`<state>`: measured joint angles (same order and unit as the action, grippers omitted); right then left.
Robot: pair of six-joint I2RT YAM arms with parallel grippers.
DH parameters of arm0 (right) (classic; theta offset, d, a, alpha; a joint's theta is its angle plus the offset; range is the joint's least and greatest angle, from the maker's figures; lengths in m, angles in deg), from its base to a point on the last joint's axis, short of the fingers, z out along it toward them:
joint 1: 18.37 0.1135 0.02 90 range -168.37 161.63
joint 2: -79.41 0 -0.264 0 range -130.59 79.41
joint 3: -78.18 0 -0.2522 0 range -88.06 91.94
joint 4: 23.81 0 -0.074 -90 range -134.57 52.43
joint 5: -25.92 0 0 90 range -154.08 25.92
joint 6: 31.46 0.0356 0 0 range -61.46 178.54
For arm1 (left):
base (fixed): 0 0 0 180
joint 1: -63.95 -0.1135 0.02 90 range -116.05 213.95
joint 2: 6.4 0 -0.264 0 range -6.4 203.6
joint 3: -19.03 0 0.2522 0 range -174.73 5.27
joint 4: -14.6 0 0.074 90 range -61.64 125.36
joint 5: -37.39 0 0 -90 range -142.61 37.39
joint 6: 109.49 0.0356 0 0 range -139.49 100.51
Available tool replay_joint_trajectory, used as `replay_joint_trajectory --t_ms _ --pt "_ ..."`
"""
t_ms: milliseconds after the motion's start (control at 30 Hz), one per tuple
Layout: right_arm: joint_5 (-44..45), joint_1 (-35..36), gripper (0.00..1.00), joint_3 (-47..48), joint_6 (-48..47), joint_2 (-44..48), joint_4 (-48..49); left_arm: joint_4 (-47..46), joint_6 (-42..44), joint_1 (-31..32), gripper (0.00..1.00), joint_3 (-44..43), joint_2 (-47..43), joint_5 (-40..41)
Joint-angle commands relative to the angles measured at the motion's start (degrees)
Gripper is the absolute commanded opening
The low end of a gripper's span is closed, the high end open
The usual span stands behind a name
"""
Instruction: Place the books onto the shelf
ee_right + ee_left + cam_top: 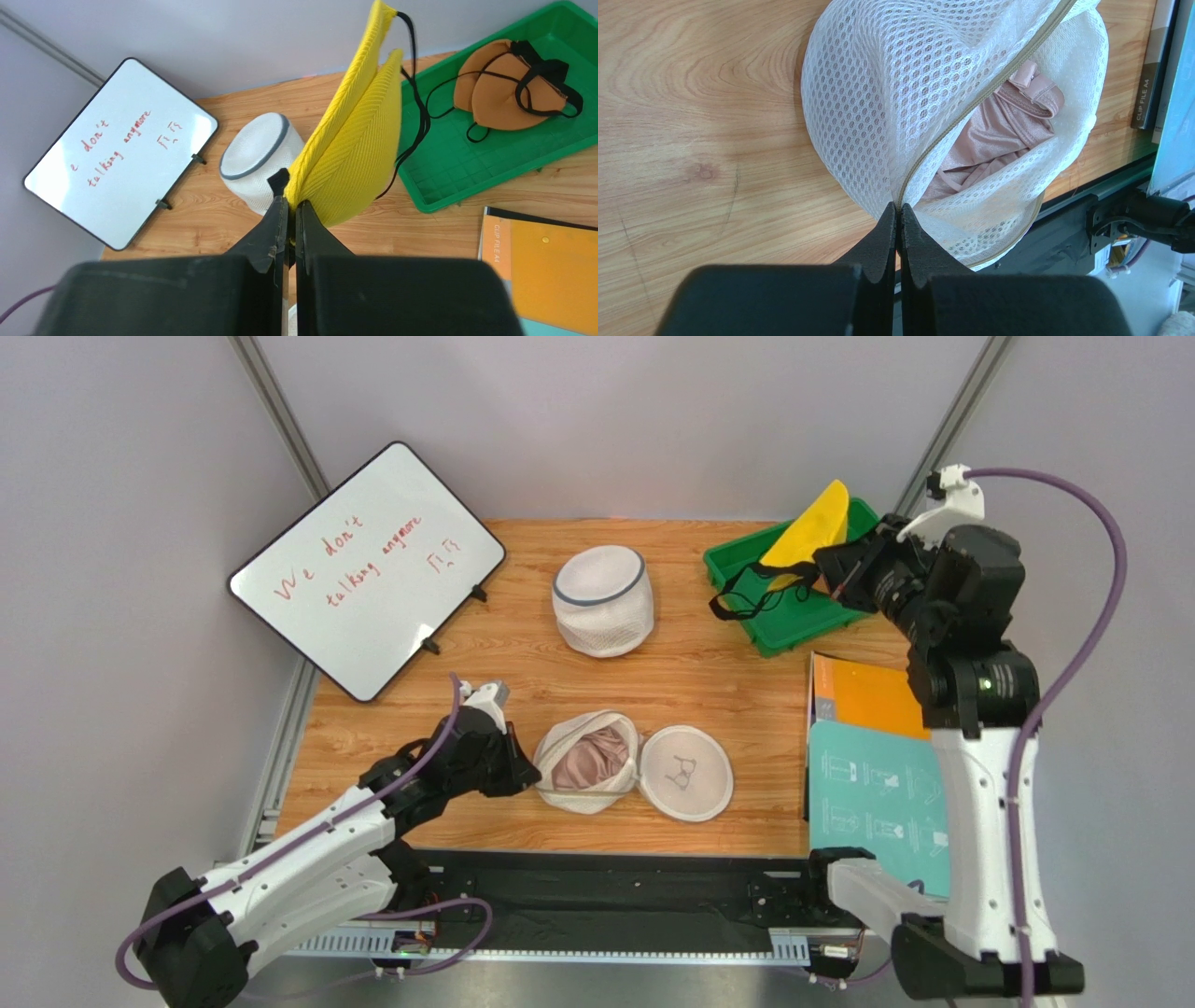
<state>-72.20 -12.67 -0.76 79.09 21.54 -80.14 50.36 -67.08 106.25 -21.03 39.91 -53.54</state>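
Observation:
No shelf is in view. An orange flat cover (870, 697) (554, 269) and a teal one (870, 791) lie at the table's right edge. Their spine reads "clip file", and I cannot tell whether they are the books. My left gripper (522, 763) (899, 206) is shut on the zipper edge of a white mesh bag (589, 760) (913, 91) holding a pink garment (997, 133). My right gripper (842, 560) (290, 199) is shut on a yellow padded garment (814, 525) (358, 126) with black straps, raised over the green tray (793, 623) (491, 182).
A brown padded garment (509, 84) lies in the tray. A white cylindrical mesh bag (603, 599) (256, 157) stands at the back centre. A round mesh piece (686, 773) lies beside the open bag. A whiteboard (368, 567) (119, 168) leans at the back left.

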Motion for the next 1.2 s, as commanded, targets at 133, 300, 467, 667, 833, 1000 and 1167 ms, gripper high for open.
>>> replay_joint_trajectory --t_ms 133,300,467,667,833,1000,1167 --pt "-21.1 -16.3 0.00 -2.0 3.5 -11.9 12.7 0.9 1.2 0.1 0.00 -3.0 -0.8 0.8" --pt "-19.7 -16.7 0.00 -2.2 3.5 -19.3 18.1 0.9 1.4 0.0 0.00 -3.7 -0.2 0.8" --pt "-18.5 -16.8 0.00 1.5 2.0 -25.8 20.6 0.9 1.1 0.0 0.00 -3.7 0.0 0.8" --pt "-17.3 -17.8 0.00 5.2 0.6 -32.2 20.9 1.5 1.3 -0.2 0.00 -3.8 0.3 0.8" --pt "-16.5 -19.8 0.00 7.5 1.9 -36.8 22.7 1.5 1.2 -0.4 0.00 -4.1 0.9 0.8" --pt "-16.8 -21.2 0.00 11.3 2.3 -44.4 23.8 1.0 0.7 -0.3 0.00 -4.0 1.2 0.8" --pt "-18.0 -21.3 0.00 16.0 2.5 -51.4 23.1 1.4 0.6 -0.3 0.00 -4.0 1.3 0.8"
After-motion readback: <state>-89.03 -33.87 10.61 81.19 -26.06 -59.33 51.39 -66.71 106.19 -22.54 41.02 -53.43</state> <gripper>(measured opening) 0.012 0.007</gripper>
